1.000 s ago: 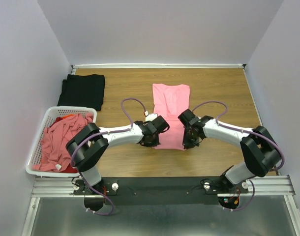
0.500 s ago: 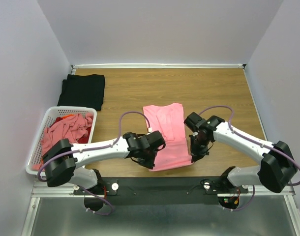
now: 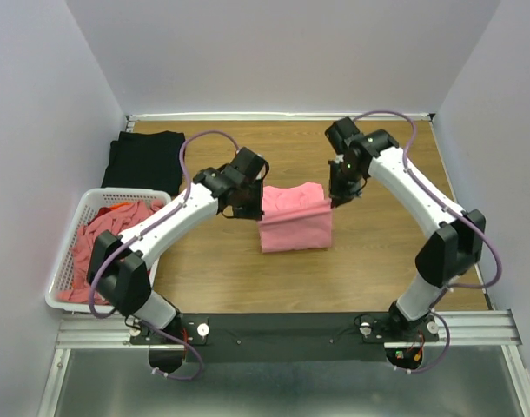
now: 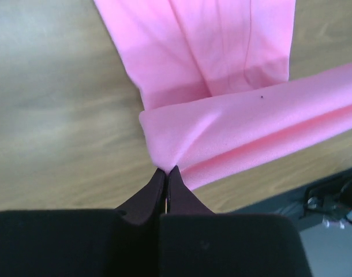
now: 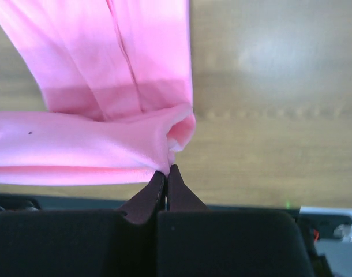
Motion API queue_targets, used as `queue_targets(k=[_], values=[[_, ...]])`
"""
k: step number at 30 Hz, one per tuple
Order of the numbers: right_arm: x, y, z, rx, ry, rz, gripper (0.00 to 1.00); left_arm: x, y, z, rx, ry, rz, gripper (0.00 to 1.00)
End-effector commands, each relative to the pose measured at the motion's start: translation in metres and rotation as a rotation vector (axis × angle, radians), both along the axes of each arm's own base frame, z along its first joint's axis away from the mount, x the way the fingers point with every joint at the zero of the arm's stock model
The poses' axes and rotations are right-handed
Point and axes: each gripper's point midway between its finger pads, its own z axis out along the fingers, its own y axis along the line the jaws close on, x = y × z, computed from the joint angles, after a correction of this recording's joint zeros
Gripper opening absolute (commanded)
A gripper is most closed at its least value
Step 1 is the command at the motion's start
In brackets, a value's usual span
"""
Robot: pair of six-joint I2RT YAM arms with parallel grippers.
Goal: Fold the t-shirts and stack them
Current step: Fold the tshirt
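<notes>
A salmon-pink t-shirt (image 3: 294, 224) lies mid-table, its near end lifted and carried over itself as a fold. My left gripper (image 3: 258, 209) is shut on the fold's left corner, and in the left wrist view that gripper (image 4: 166, 171) pinches the pink cloth (image 4: 233, 127) at its tips. My right gripper (image 3: 331, 201) is shut on the right corner; the right wrist view shows this gripper (image 5: 166, 171) nipping the rolled edge of the shirt (image 5: 95, 144). A folded black t-shirt (image 3: 146, 159) lies at the far left. Several pink and red shirts (image 3: 109, 243) fill the basket.
The white slatted basket (image 3: 67, 235) stands at the table's left edge, near the left arm's base. The table's back edge meets the wall behind the arms. Bare wood (image 3: 395, 234) lies to the right of the pink shirt.
Both grippers have pulled the shirt's near end toward the front edge, then lifted it and carried it away from the bases over the rest of the shirt. The shirt's near end is still held up, not yet laid down.
</notes>
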Motion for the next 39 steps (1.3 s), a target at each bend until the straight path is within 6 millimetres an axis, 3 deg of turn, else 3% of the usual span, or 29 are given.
queue_targets(k=[1, 5, 7, 14, 20, 32, 39], values=[[0.041, -0.032, 0.003, -0.136, -0.057, 0.020, 0.01, 0.030, 0.029, -0.012, 0.140, -0.019, -0.013, 0.00], [0.073, -0.026, -0.026, -0.132, -0.062, 0.037, 0.01, 0.070, 0.030, -0.028, 0.148, -0.019, 0.032, 0.00], [0.087, -0.022, -0.044, -0.142, -0.060, 0.046, 0.01, 0.081, 0.034, -0.041, 0.163, 0.002, 0.053, 0.00], [0.114, -0.020, -0.074, -0.179, -0.070, 0.069, 0.01, 0.088, 0.047, -0.063, 0.155, 0.015, 0.108, 0.00], [0.118, -0.026, -0.096, -0.206, -0.045, 0.043, 0.01, 0.105, 0.045, -0.089, 0.167, 0.030, 0.116, 0.00], [0.100, -0.046, -0.054, -0.228, -0.137, -0.029, 0.01, 0.120, 0.043, -0.051, 0.126, -0.087, 0.142, 0.00], [0.091, -0.052, -0.052, -0.239, -0.139, -0.063, 0.01, 0.123, 0.037, -0.047, 0.124, -0.108, 0.122, 0.00]])
